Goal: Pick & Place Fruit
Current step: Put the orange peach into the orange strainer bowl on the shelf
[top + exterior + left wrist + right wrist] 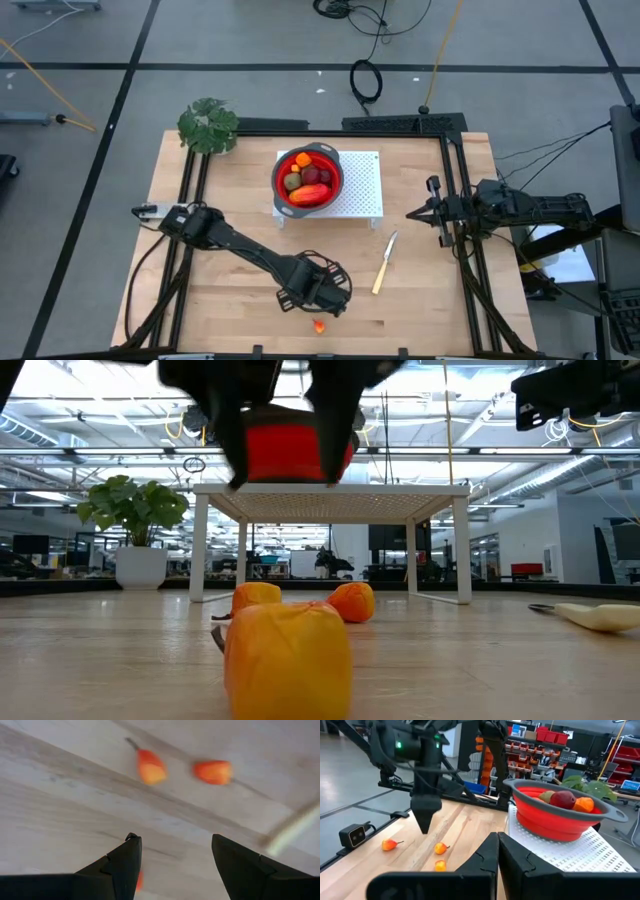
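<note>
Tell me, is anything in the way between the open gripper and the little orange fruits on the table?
No, nothing visible is. The left gripper hangs open above bare wood, and the little orange fruits lie on the table just beyond it. The knife lies off to one side.

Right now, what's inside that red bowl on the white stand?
The red bowl holds several fruit: an elongated red-orange piece, a dark red round one, an olive-brown oval and an orange piece. Anything beneath them is covered.
</note>
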You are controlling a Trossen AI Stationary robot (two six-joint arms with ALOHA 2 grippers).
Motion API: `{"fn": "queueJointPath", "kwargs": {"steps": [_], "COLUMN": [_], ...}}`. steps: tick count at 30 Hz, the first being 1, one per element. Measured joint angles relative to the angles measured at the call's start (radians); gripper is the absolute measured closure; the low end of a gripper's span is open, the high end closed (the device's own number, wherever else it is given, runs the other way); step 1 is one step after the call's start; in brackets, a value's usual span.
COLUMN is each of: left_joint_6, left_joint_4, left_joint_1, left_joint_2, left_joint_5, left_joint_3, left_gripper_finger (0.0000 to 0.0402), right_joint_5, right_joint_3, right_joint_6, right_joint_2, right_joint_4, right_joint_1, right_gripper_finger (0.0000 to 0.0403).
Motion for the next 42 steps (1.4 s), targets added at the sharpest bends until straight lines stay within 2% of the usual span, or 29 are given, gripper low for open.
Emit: {"fn": "queueJointPath", "kwargs": {"steps": [8, 26, 38, 42], "left_joint_6": [-0.007, -0.003, -0.003, -0.003], "left_joint_4": [0.021, 0.194, 0.213, 0.212], "left_joint_1": [0.023, 0.057, 0.058, 0.058], "left_joint_2": [0.001, 0.000, 0.000, 0.000], "left_joint_5": [0.020, 0.026, 0.055, 0.052], "left_joint_3": [-0.104, -0.281, -0.318, -0.318], "left_gripper_finger": [0.0160, 0.0161, 0.0162, 0.0189], "right_joint_5": [0.000, 0.000, 0.000, 0.000], "right_joint_3": [0.000, 0.000, 0.000, 0.000], "right_joint_6": [-0.008, -0.004, -0.004, -0.004], "right_joint_2": [0.000, 0.000, 0.000, 0.000], "right_joint_4": [-0.001, -0.015, -0.014, -0.014], "right_joint_1": [0.000, 0.000, 0.000, 0.000], "right_gripper_finger": [0.0403, 0.0403, 0.0403, 0.0403]}}
